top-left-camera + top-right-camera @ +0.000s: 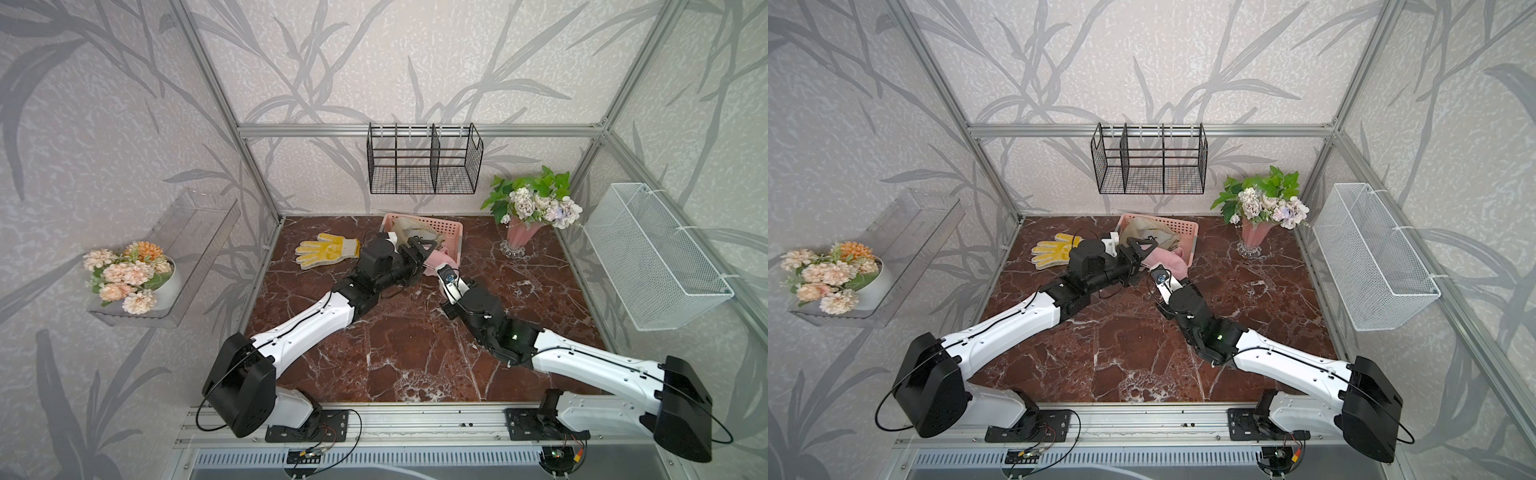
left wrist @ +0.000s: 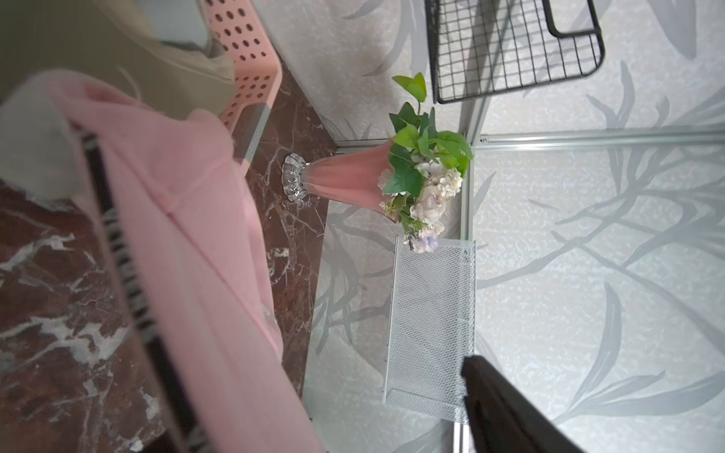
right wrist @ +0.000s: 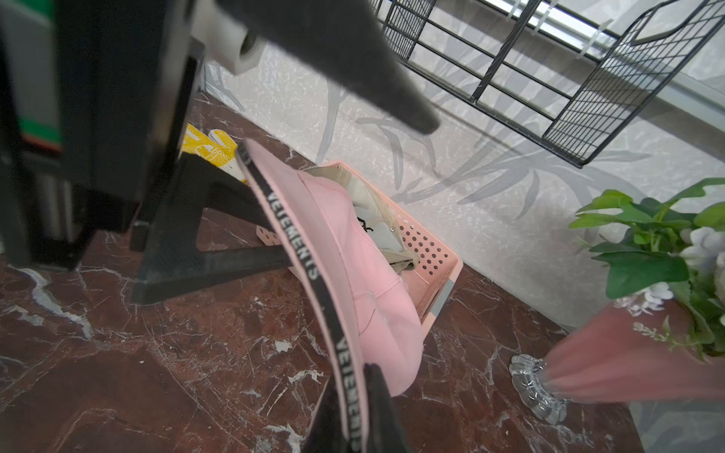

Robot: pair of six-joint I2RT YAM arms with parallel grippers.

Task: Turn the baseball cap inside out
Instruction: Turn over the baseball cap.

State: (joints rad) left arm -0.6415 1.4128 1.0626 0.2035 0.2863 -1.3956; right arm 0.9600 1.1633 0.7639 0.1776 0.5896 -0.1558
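The pink baseball cap (image 1: pixel 441 261) (image 1: pixel 1170 261) is held up off the marble table, in front of a pink basket. Its rim carries a black band with white lettering (image 3: pixel 292 231). My right gripper (image 3: pixel 353 408) (image 1: pixel 437 272) is shut on that rim from below. My left gripper (image 1: pixel 427 249) (image 1: pixel 1144 250) stands open beside the cap. One of its fingers (image 3: pixel 353 62) passes above the cap; the other (image 3: pixel 223 259) reaches the rim, its tip hidden behind it. In the left wrist view the cap (image 2: pixel 188 219) fills one side and one finger (image 2: pixel 510 412) stands free.
The pink perforated basket (image 1: pixel 451 227) holds a beige cloth item (image 1: pixel 411 228). A yellow glove (image 1: pixel 328 250) lies on the table's far left. A pink vase of flowers (image 1: pixel 521 237) stands at the back right. A black wire rack (image 1: pixel 424 160) and a white mesh basket (image 1: pixel 656 266) hang on the walls.
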